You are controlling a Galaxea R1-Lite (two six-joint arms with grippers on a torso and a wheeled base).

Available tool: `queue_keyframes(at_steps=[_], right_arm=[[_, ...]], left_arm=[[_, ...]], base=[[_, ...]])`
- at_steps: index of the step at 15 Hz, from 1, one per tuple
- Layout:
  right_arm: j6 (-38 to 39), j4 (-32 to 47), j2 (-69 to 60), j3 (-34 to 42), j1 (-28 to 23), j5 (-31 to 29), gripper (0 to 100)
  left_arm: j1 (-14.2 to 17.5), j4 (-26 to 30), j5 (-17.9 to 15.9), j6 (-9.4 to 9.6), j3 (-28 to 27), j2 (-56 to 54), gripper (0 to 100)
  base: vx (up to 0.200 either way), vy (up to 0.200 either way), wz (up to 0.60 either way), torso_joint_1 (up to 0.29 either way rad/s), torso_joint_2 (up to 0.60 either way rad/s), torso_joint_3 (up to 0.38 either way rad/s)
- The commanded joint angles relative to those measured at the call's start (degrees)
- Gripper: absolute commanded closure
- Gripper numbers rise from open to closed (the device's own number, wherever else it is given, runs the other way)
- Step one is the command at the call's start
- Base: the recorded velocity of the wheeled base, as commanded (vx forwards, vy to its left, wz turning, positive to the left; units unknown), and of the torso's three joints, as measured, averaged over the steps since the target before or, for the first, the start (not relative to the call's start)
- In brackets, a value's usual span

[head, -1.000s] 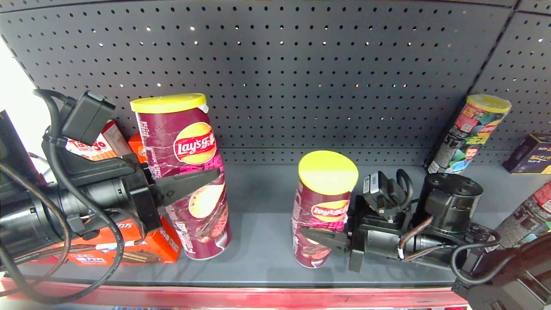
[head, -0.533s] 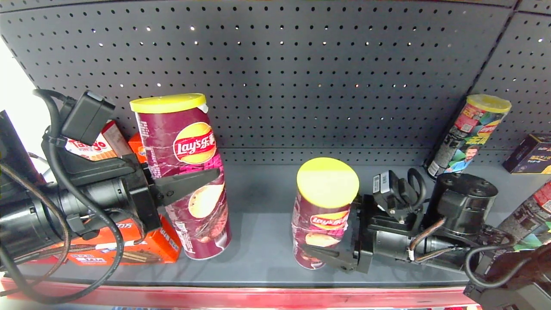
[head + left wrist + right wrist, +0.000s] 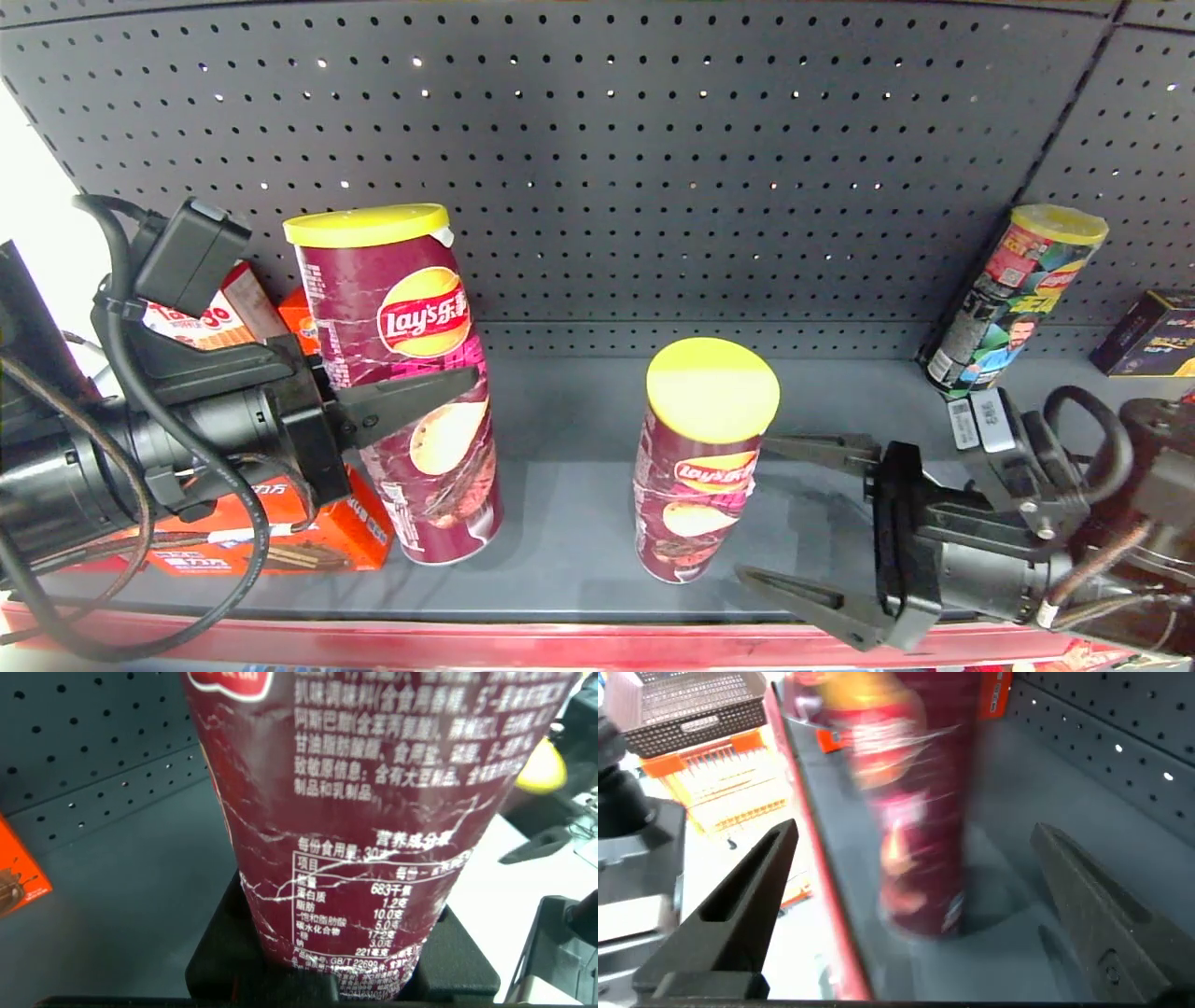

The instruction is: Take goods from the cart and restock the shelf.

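One can [image 3: 425,327] sits in left end effector [image 3: 439,383]; right end effector [image 3: 756,509] seemingly spread.

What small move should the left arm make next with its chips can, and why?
Probably open the left tool and let go: the chips can it clamps stands upright, its base seemingly on the shelf, beside the orange boxes. The right tool is open, apart from the second can.

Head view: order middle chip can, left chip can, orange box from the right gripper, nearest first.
1. Middle chip can, just off the open right gripper.
2. Left chip can, left of centre.
3. Orange box, far left.
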Motion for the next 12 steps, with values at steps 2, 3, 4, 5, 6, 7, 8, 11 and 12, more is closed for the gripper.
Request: queue_keyframes(at_steps=[2, 3, 4, 5, 6, 7, 8, 11, 12], right_arm=[[0.0, 0.4, -9.0, 5.5, 0.0, -2.2, 0], [0.1, 0.5, -10.6, 6.4, -0.1, -3.1, 0], [0.1, 0.6, -12.6, 7.6, -0.1, -4.5, 0], [0.1, 1.0, -14.6, 9.4, -0.1, -6.1, 0], [0.1, 1.2, -15.8, 10.4, -0.2, -6.9, 0], [0.1, 1.2, -18.2, 12.5, -2.8, -7.7, 0], [0.1, 1.3, -20.6, 14.0, -4.4, -7.8, 0], [0.0, 3.3, -27.3, 19.8, -10.0, -7.8, 0], [-0.2, 8.7, -32.3, 19.9, -13.2, -7.9, 0]], left_arm=[[0.0, 0.0, 0.1, -0.02, 1.5, -0.1, 100], [0.0, 0.0, 0.0, -0.02, 1.9, -0.6, 100], [0.0, 0.0, 0.1, -0.02, 1.9, -1.6, 100], [0.1, 0.1, 0.1, -0.02, 1.9, -2.1, 100], [0.0, 0.1, 0.1, -0.02, 1.9, -2.2, 100], [0.0, 0.1, 0.1, -0.02, 1.9, -2.6, 100], [0.0, 0.1, 0.1, -0.02, 1.9, -2.6, 100], [0.0, 0.1, 0.1, -0.02, 1.9, -2.7, 100], [0.0, 0.3, 0.2, -0.02, 1.9, -3.0, 100]], base=[[0.000, 0.000, 0.00, 0.000, 0.00, 0.000], [0.000, 0.000, 0.00, 0.000, 0.00, 0.000], [0.000, 0.000, 0.00, 0.000, 0.00, 0.000], [0.000, 0.000, 0.00, 0.000, 0.00, 0.000], [0.000, 0.000, 0.00, 0.000, 0.00, 0.000], [0.000, 0.000, 0.00, 0.000, 0.00, 0.000], [0.000, 0.000, 0.00, 0.000, 0.00, 0.000], [0.000, 0.000, 0.00, 0.000, 0.00, 0.000], [0.000, 0.000, 0.00, 0.000, 0.00, 0.000]])
